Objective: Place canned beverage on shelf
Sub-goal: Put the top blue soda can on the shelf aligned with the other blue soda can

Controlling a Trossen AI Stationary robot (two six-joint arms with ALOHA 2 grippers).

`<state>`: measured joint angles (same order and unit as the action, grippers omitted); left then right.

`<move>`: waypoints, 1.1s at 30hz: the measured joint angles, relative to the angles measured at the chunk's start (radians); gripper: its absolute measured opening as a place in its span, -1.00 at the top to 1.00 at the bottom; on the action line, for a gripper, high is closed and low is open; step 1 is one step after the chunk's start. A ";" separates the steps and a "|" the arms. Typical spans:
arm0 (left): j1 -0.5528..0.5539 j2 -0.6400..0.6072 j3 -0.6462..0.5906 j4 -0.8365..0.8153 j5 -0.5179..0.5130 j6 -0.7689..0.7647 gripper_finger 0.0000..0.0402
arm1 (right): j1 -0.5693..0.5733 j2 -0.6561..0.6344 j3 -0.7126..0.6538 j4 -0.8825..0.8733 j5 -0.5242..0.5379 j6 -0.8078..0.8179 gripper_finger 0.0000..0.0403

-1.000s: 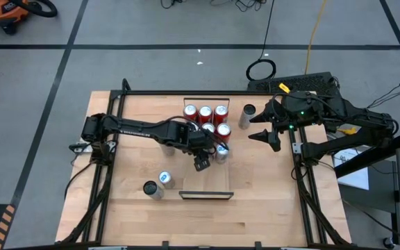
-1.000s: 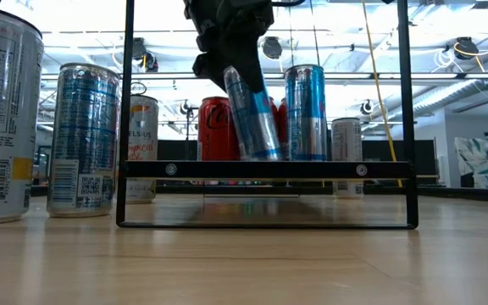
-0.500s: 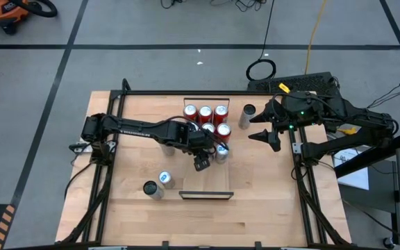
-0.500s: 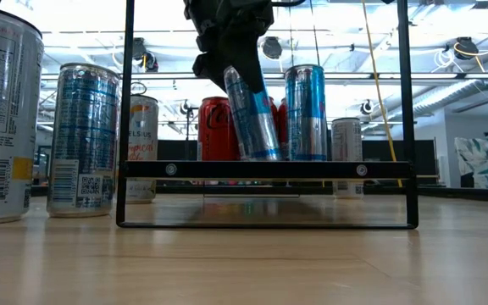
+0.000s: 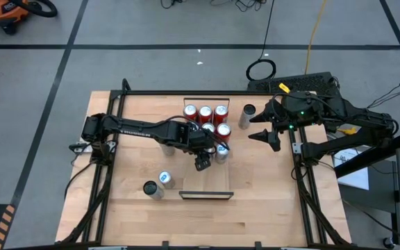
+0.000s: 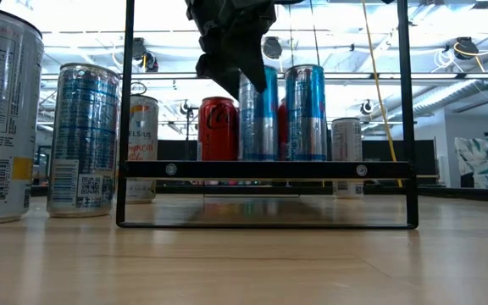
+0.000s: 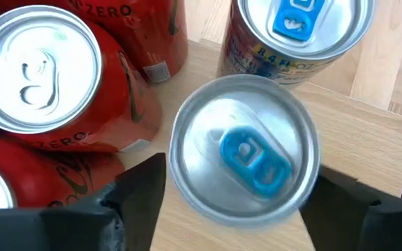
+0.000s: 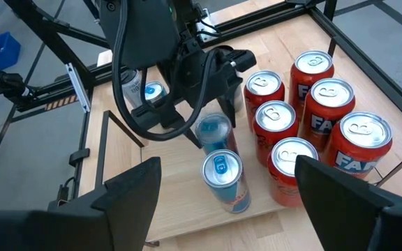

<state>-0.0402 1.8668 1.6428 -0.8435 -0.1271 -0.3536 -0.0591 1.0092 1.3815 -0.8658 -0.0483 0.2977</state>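
at centre frame the left gripper (image 5: pixel 212 154) straddles the upright blue can (image 6: pixel 257 119) on the shelf (image 5: pixel 214 182), fingers loosened and apart; lifting off crooked could tip it into the red cans (image 5: pixel 205 113), while the right gripper (image 5: pixel 264 136) idles open at right.

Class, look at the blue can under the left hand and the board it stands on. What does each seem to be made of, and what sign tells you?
Blue can: probably aluminium, with a shiny silver lid, a blue pull tab and a glossy printed side.
Shelf: apparently light wood with a matte finish; faint grain lines show beside the can in the left wrist view.
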 joint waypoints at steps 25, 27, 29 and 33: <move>-0.009 -0.114 0.000 -0.146 0.020 -0.030 -0.53 | 0.000 0.000 0.000 0.000 0.001 -0.014 -0.51; -0.009 -0.114 0.000 -0.140 0.005 0.058 -0.50 | 0.000 0.000 0.000 0.000 0.002 -0.025 -0.51; -0.004 -0.114 0.000 -0.121 0.000 0.129 -0.44 | 0.000 0.001 0.000 0.000 0.002 -0.031 -0.51; 0.009 -0.114 0.000 -0.104 -0.023 0.202 -0.23 | 0.000 0.001 0.000 0.000 0.002 -0.030 -0.51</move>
<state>-0.0313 1.7531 1.6424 -0.9476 -0.1498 -0.1511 -0.0593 1.0100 1.3815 -0.8661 -0.0467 0.2676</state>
